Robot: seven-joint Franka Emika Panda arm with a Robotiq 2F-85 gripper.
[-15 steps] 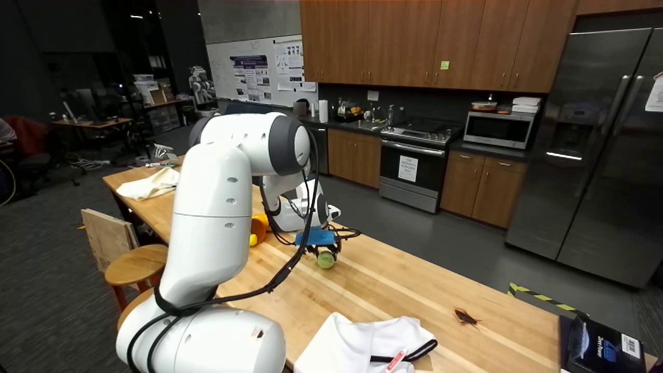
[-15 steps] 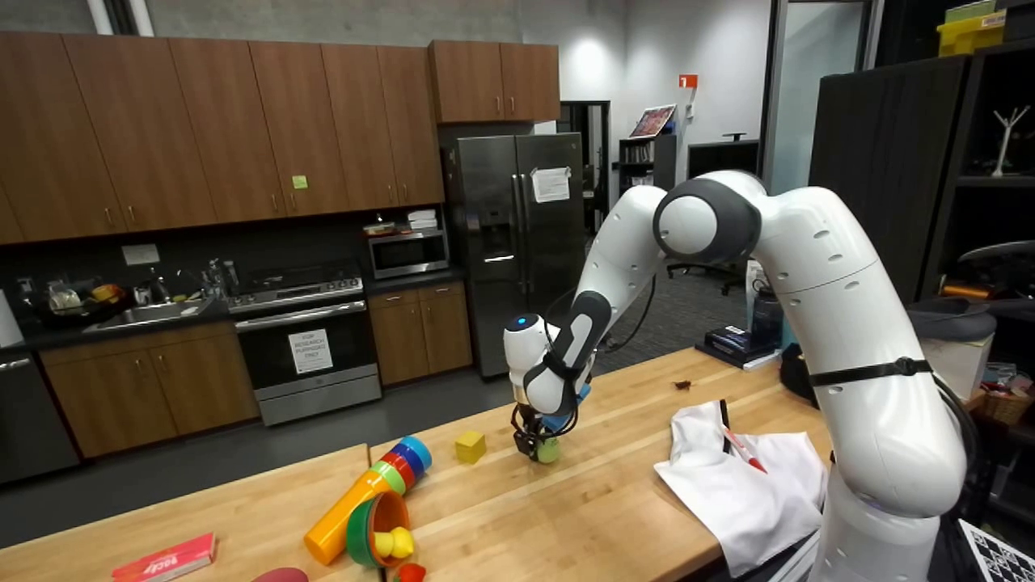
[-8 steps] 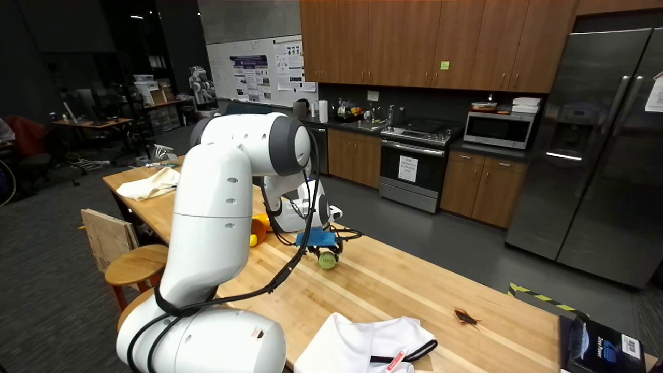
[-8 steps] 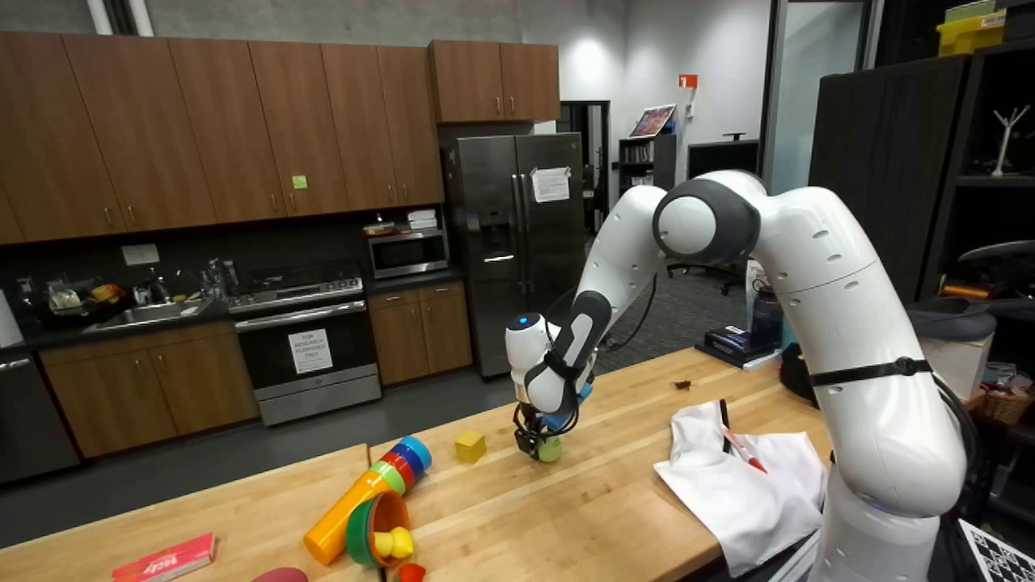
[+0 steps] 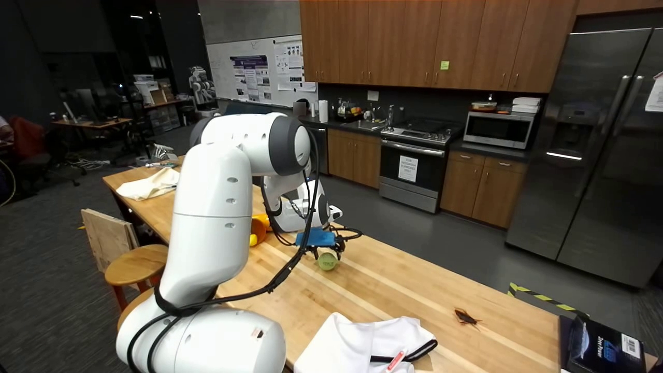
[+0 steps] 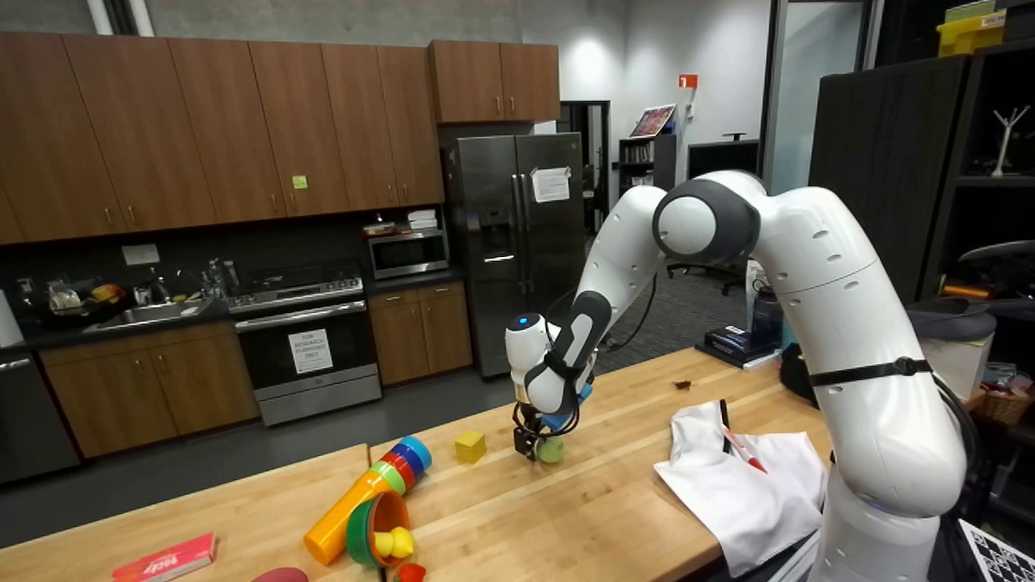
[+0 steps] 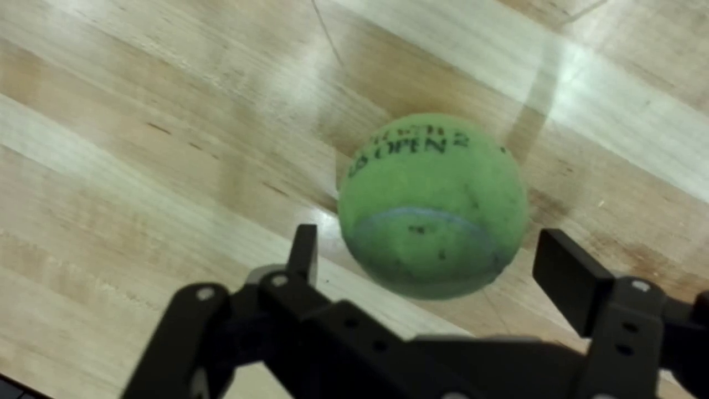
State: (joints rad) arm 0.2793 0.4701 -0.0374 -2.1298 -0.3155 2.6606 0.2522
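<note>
A green tennis ball (image 7: pixel 432 205) with dark lettering rests on the wooden tabletop (image 7: pixel 138 221). My gripper (image 7: pixel 427 238) stands open over it, one black fingertip (image 7: pixel 303 249) left of the ball and the other to its right. Gaps show between the ball and both pads in the wrist view, so nothing is held. The ball (image 5: pixel 327 261) also shows under the gripper in both exterior views. Near the gripper sits a yellow cube (image 6: pixel 470 446).
Stacked coloured cups (image 6: pixel 372 501), a green-and-orange bowl (image 6: pixel 368 529) with a yellow toy (image 6: pixel 394 543), and a pink box (image 6: pixel 166 558) lie along the table. A white cloth (image 6: pixel 744 477) with a red marker (image 6: pixel 744 451) lies near the arm's base. A dark insect-like item (image 5: pixel 466 317) is on the tabletop.
The gripper's fingers have spread away from the ball, which they stood close against a second ago. The ball has shifted very slightly, and the arm has hardly moved.
</note>
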